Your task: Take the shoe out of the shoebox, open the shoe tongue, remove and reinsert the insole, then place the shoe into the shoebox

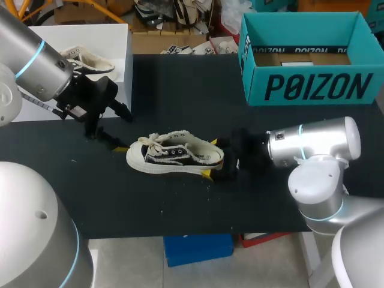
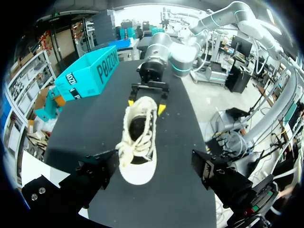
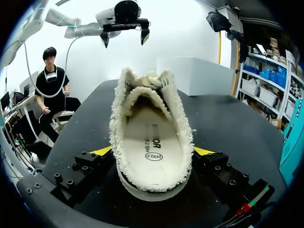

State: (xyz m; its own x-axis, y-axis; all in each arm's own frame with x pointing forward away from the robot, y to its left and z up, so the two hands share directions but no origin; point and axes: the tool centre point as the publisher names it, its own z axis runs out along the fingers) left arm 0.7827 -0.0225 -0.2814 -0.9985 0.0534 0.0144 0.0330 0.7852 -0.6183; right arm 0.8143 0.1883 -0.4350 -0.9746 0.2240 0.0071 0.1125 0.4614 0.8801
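Black table (image 1: 180, 204) fills your view, side to side. Near its middle lies the shoe (image 1: 177, 157), sole flat on the top, toe pointing to your left side and heel to your right. Look to the far right corner and you have the teal shoebox (image 1: 312, 87), standing on the table with its open top up, well apart from the shoe. At the far left there's a white box (image 1: 90, 33). It may rest on the table's corner or just beside it; you can't tell from here.

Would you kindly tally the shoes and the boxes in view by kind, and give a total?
Shoes: 2 (centre shoe, far shoe)
Boxes: more than 2 (teal shoebox, white box, others off the table)
Total: more than 4
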